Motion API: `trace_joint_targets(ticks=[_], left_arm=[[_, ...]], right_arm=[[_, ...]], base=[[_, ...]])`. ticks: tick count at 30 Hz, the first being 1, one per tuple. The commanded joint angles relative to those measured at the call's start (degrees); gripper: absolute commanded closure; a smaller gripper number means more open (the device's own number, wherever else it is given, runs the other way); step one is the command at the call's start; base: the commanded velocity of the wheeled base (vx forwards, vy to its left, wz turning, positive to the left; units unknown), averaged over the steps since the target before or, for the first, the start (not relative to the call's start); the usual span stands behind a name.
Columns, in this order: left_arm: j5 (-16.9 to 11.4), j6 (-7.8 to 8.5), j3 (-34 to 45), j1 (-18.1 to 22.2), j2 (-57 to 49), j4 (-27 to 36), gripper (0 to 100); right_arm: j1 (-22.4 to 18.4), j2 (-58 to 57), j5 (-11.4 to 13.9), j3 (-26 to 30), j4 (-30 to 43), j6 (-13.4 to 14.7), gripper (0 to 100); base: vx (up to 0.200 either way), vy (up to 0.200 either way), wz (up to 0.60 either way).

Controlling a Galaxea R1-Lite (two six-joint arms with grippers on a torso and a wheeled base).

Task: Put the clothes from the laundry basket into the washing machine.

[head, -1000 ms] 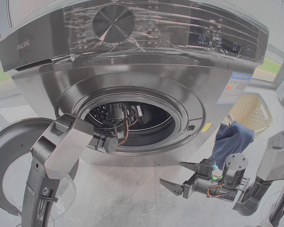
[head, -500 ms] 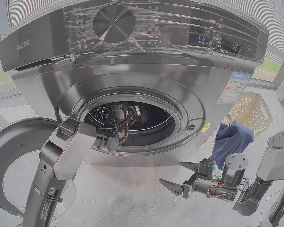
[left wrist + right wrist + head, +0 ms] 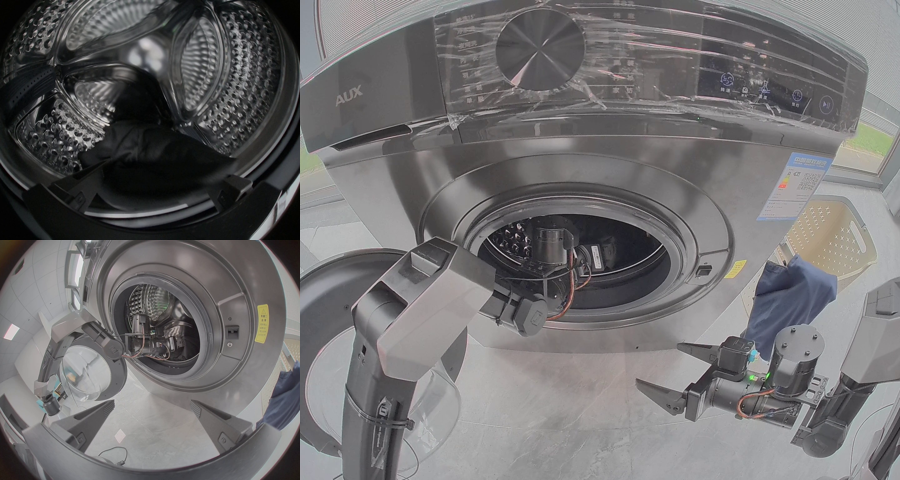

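My left arm [image 3: 550, 247] reaches through the washing machine's round opening [image 3: 675, 250] into the drum. Inside the steel drum [image 3: 247, 78], my left gripper [image 3: 165, 175] stands open. A dark garment [image 3: 147, 147] lies on the drum floor just beyond and between its fingers; I cannot tell if they touch it. My right gripper [image 3: 659, 365] hangs open with nothing in it over the floor, in front of the machine and below the opening. To its right, a blue garment [image 3: 790, 297] drapes over the rim of the beige laundry basket [image 3: 831, 237].
The machine's glass door [image 3: 325, 300] stands swung open at the left, close behind my left arm's elbow. Grey tiled floor [image 3: 569, 394] spreads in front of the machine. The basket stands hard against the machine's right side.
My left arm's elbow swung in toward the machine, then back out to the left, and its wrist now sits a little lower in the opening. The right arm and the blue garment have not moved.
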Motion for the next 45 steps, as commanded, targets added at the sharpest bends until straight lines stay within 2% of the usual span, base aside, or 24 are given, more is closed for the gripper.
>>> trace_joint_targets(ticks=[1, 9, 20, 25, 29, 35, 38, 39, 44, 45], left_arm=[[-1.9, 2.16, 12.7, -3.1, -8.0, -0.1, 0], [-4.1, 5.23, 22.4, -4.1, -14.1, 0.0, 0], [-5.2, 5.41, 25.1, -3.5, -15.7, -4.8, 0], [-5.4, 5.32, 29.0, -3.5, -17.8, -6.1, 0], [-5.2, 5.15, 35.7, -4.9, -19.4, -11.6, 0], [-4.9, 5.32, 49.0, -9.2, -23.1, -26.6, 0], [-5.0, 5.32, 54.2, -11.4, -25.1, -30.5, 0], [-5.2, 5.23, 58.4, -13.3, -27.4, -33.4, 0], [-5.2, 5.06, 67.2, -15.7, -32.8, -36.9, 0], [-4.8, 4.97, 68.4, -15.8, -33.7, -37.1, 0]], right_arm=[[0.1, 0.1, 0.0, 0.0, 0.1, 0.0, 0], [0.1, 0.0, 0.0, 0.1, 0.0, 0.0, 0], [0.1, 0.1, 0.0, 0.1, 0.0, 0.0, 0], [0.0, 0.1, 0.0, 0.1, 0.0, 0.0, 0], [-0.2, -0.2, 0.0, 0.7, 0.0, 0.0, 0], [-0.3, -4.9, 0.0, 4.9, 0.1, 0.0, 0], [0.0, -6.8, 0.0, 5.8, 0.1, 0.0, 0], [0.2, -7.9, -0.1, 6.2, 0.1, 0.1, 0], [-0.7, -10.8, -0.3, 8.7, 0.1, 0.2, 0], [-0.8, -11.5, -1.2, 9.0, 0.1, 0.2, 0]], base=[[0.0, 0.0, 0.0], [0.0, 0.0, 0.0], [0.0, 0.0, 0.0], [0.0, 0.0, 0.0], [0.0, 0.0, 0.0], [0.0, 0.0, 0.0], [0.0, 0.0, 0.0], [0.0, 0.0, 0.0], [0.0, 0.0, 0.0], [0.0, 0.0, 0.0]])
